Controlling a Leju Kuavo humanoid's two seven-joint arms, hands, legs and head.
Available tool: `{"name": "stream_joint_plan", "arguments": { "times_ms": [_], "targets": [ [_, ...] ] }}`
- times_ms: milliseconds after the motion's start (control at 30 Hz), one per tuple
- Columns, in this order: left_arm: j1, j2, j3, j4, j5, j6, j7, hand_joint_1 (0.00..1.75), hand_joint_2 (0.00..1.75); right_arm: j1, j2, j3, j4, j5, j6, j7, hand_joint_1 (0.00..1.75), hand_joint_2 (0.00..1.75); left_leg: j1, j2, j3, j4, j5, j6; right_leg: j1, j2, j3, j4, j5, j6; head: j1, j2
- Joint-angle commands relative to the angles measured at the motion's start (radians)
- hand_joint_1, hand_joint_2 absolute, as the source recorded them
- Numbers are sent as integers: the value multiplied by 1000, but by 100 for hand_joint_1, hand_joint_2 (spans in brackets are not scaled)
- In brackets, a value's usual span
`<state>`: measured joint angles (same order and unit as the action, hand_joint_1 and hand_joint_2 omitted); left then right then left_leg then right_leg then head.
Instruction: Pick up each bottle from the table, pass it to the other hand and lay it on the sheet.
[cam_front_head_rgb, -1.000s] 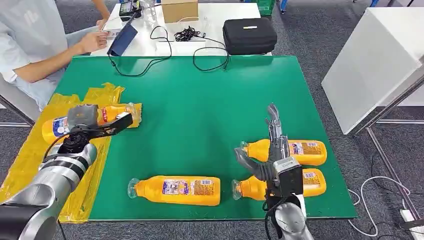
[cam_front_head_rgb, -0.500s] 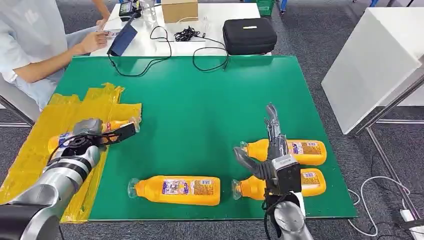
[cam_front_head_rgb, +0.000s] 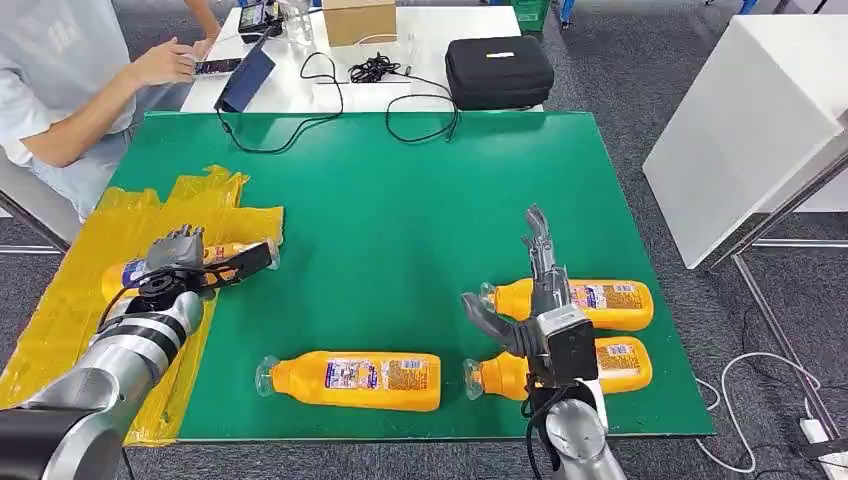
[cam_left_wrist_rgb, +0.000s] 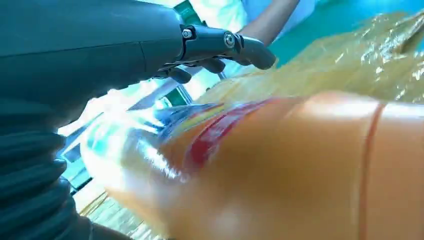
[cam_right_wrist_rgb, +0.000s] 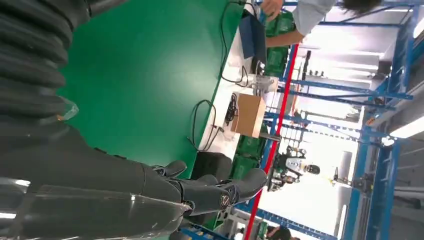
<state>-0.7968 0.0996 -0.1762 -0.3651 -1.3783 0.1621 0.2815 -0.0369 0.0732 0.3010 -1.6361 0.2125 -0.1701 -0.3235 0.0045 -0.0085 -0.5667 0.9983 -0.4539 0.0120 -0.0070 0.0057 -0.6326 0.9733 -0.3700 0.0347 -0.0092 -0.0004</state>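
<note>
Looking down from the head camera, you see a green table (cam_front_head_rgb: 400, 200) with a crinkled yellow sheet (cam_front_head_rgb: 70, 300) draped over its left edge. Your left hand (cam_front_head_rgb: 185, 255) sits over an orange bottle (cam_front_head_rgb: 215, 252) lying on that sheet, cap end pointing toward the green. In the left wrist view the bottle's body (cam_left_wrist_rgb: 280, 170) lies right under the palm, while the dark fingers (cam_left_wrist_rgb: 235, 45) stretch out straight above it rather than wrapping it; you cannot tell for certain whether the hand is gripping or has let go. By my reading this is the laying-down step for the first bottle, at or just past release. Your right hand (cam_front_head_rgb: 535, 290) hovers near the table's front right, fingers spread and holding nothing, above two orange bottles on the green: a farther one (cam_front_head_rgb: 590, 303) and a nearer one (cam_front_head_rgb: 600, 368). A third bottle (cam_front_head_rgb: 350, 380) lies near the front edge, well apart from the sheet. Next, you would likely lift the left hand clear without rolling the bottle off the sheet, then lower the right hand to close around one of the two bottles beneath it. A person (cam_front_head_rgb: 60, 80) sits at the far left corner.
</note>
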Motion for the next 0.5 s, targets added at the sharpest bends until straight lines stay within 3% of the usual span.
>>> {"name": "stream_joint_plan", "arguments": {
  "times_ms": [33,333,500],
  "targets": [
    [-49,-16,32,47,4,1,-4,0,175,-40,2,13,67,-1,-2,4,0,175,1,1,4,0,-2,-1,1,0,4,0,-2,-1,0,0],
    [-45,-28,82,9,60,100,-81,0,175,-32,-1,11,68,0,-6,5,0,175,1,1,3,0,-2,0,1,0,4,0,-1,-1,0,0],
    [-39,-92,212,-172,370,63,-351,0,175,20,-12,-7,45,11,-23,4,0,175,1,-3,3,1,-2,0,2,-4,5,0,-2,-1,0,0]
  ]
}}
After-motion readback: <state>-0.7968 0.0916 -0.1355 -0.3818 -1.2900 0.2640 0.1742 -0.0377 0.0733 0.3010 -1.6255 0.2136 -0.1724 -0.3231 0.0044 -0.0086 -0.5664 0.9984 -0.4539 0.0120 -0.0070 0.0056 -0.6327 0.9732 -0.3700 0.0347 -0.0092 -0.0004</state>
